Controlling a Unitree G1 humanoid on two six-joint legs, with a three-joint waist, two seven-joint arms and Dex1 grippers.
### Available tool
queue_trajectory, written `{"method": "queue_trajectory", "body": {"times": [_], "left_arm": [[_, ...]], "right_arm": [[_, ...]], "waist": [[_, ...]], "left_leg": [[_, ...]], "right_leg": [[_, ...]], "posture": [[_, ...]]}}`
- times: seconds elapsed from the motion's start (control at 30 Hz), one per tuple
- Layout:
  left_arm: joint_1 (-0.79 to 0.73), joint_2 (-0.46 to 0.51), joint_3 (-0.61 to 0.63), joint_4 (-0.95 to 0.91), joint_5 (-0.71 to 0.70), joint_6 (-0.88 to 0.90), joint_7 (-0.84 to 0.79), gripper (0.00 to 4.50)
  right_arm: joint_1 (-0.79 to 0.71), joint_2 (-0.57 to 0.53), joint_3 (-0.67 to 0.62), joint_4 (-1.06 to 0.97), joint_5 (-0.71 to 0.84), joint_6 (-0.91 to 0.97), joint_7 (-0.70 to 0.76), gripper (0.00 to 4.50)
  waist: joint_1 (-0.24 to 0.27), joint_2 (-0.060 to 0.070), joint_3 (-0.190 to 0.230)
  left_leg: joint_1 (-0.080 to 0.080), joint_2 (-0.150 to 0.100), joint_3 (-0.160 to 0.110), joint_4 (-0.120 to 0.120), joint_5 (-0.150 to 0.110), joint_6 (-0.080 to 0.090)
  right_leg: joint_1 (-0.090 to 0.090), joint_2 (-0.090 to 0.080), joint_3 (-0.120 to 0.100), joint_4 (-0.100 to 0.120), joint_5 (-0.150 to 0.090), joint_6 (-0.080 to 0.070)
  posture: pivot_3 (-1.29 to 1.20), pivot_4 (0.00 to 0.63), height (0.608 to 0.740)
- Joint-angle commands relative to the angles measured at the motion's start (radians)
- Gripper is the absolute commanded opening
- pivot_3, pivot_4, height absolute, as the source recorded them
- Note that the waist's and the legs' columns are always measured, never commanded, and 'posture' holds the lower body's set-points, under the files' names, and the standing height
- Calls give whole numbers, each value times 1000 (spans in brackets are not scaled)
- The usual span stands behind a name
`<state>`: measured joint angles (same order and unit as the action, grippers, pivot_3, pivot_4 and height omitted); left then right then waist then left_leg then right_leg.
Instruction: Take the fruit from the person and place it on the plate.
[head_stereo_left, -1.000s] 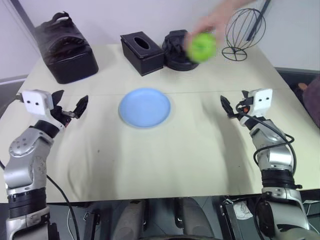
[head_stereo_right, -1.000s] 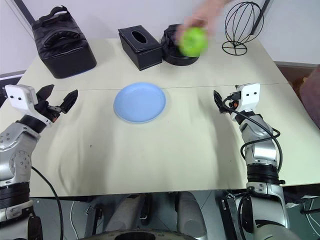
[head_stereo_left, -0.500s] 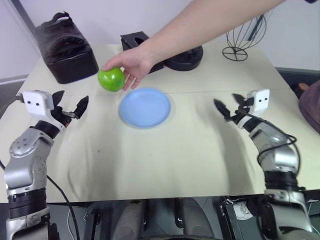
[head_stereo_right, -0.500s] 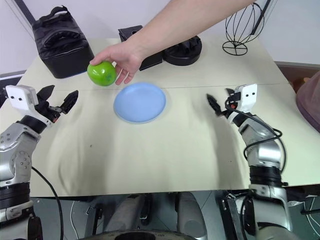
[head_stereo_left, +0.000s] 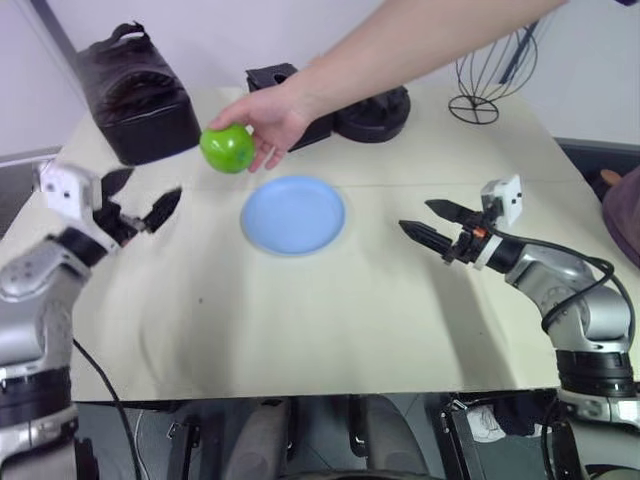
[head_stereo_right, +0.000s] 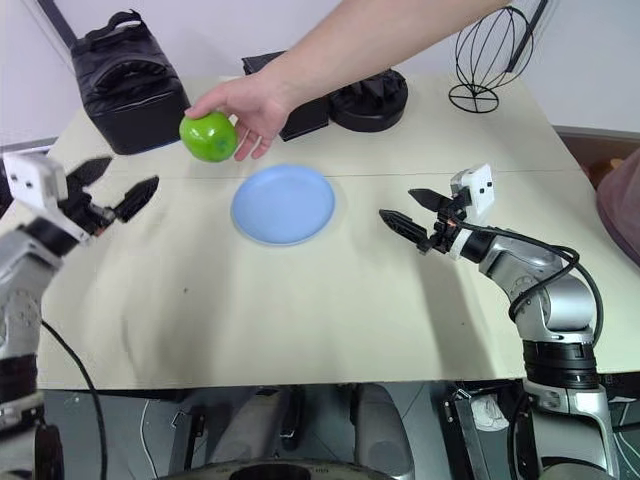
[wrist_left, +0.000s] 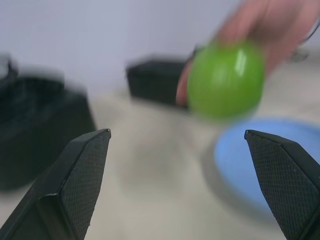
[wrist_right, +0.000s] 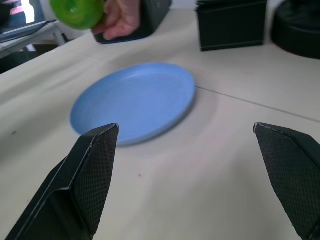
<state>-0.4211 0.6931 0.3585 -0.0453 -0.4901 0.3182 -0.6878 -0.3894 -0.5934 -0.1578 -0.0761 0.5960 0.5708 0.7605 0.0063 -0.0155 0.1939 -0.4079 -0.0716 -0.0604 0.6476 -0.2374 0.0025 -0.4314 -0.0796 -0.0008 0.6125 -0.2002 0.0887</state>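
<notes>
The apple (head_stereo_right: 209, 136) is small, round and glossy bright green, held from the far right side in the fingers of a person's hand (head_stereo_right: 248, 108) whose bare forearm reaches in from the far right across the counter (head_stereo_right: 300, 310). The fruit hangs in the air above the counter, just beyond the far-left rim of the plate (head_stereo_right: 283, 204) and clear of it, and to the right of the left claw (head_stereo_right: 118, 193). The plate is round, flat and light blue, with nothing on it, and sits near the middle of the counter. The left claw, at the left edge, has its two black fingers spread wide with nothing between them, aimed toward the apple. The right claw (head_stereo_right: 410, 213) lies right of the plate, pointing left toward it, its fingers also wide apart and holding nothing. Along the far side of the counter stand a black bag (head_stereo_right: 128, 82) at the left, a black tissue box (head_stereo_right: 300, 112) partly hidden behind the forearm, a round black object (head_stereo_right: 372, 100) beside it, and a black wire stand (head_stereo_right: 488, 55) at the far right. The counter has a pale cream cloth-like surface with a faint seam running left to right, and a plain light wall rises behind it.
</notes>
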Motion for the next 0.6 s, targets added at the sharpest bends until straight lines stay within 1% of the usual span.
{"method": "queue_trajectory", "body": {"times": [0.03,0.1,0.3,0.6], "left_arm": [[-69,-3,-75,71,25,-27,-62,4500],[-107,-10,-107,119,30,-33,-98,4500],[-211,-54,-166,257,77,-85,-122,4500],[-281,-118,-194,349,115,-140,-124,4500]], "right_arm": [[-24,14,-2,-19,-8,-22,-7,4406],[-19,20,-1,-27,-11,-23,-13,4406],[17,34,-10,-64,-11,-22,-40,4406],[47,44,-20,-93,-8,-26,-77,4406]], "waist": [[2,0,0],[3,0,0],[4,0,0],[4,0,0]], "left_leg": [[0,0,0,0,0,0],[0,0,0,-1,0,0],[0,0,0,-1,0,0],[0,0,0,-1,0,0]], "right_leg": [[0,0,0,0,0,0],[0,0,0,0,2,3],[-2,1,0,1,2,4],[-2,1,0,1,2,4]], "posture": [[0,150,740],[0,150,740],[0,150,740],[0,150,740]]}}
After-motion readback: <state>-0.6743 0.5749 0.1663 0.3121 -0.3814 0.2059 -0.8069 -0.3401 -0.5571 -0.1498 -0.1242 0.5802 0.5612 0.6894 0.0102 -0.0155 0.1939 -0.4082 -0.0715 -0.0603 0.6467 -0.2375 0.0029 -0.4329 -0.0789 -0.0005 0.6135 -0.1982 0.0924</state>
